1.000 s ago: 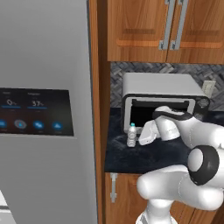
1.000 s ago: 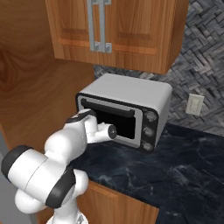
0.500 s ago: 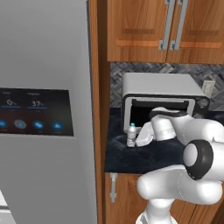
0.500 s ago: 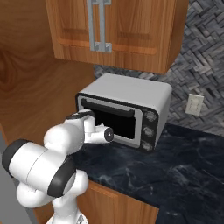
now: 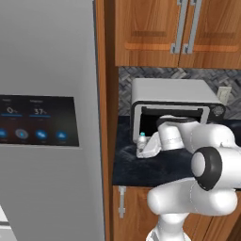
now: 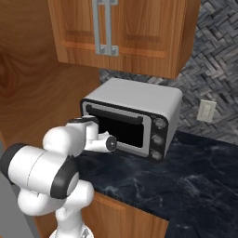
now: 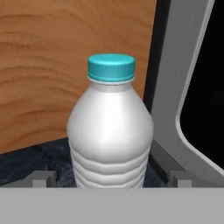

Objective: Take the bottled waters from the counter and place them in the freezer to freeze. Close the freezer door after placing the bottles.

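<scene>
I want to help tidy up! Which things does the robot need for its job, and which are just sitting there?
Needed:
bottle
gripper
counter
grey fridge

Just sitting there:
toaster oven
wooden cupboards
wall socket

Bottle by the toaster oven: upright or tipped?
Upright. In the hand view the water bottle stands on the black counter, teal cap on top, between the gripper fingertips; contact can't be told.
</scene>
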Motion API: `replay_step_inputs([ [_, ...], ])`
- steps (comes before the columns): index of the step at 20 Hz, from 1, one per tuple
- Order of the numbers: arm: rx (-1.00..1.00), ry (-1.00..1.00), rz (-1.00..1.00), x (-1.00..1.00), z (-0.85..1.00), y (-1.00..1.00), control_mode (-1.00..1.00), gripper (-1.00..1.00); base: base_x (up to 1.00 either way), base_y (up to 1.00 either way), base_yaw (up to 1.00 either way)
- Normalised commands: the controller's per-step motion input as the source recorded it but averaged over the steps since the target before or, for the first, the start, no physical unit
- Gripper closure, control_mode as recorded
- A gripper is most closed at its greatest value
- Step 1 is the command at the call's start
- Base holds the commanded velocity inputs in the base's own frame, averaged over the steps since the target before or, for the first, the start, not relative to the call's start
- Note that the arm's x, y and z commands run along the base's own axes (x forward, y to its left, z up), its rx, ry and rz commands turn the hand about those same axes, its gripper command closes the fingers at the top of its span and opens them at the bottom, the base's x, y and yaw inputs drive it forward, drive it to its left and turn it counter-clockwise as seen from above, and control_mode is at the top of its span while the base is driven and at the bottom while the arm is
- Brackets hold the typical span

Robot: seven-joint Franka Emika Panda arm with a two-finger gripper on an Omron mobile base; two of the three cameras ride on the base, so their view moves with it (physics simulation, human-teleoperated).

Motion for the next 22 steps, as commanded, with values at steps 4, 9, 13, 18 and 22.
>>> replay_step_inputs([
  [4, 0.00, 0.00, 0.00, 0.12, 0.00, 0.00, -1.00, -1.00, 0.00, 0.00, 0.00],
  [9, 0.00, 0.00, 0.02, 0.00, 0.00, 0.00, -1.00, 1.00, 0.00, 0.00, 0.00],
  [13, 0.00, 0.00, 0.03, 0.00, 0.00, 0.01, -1.00, 1.00, 0.00, 0.00, 0.00],
  [18, 0.00, 0.02, 0.00, -0.02, 0.00, 0.00, -1.00, 1.00, 0.00, 0.00, 0.00],
  [22, 0.01, 0.13, -0.02, -0.22, 0.34, 0.00, -1.00, 1.00, 0.00, 0.00, 0.00],
])
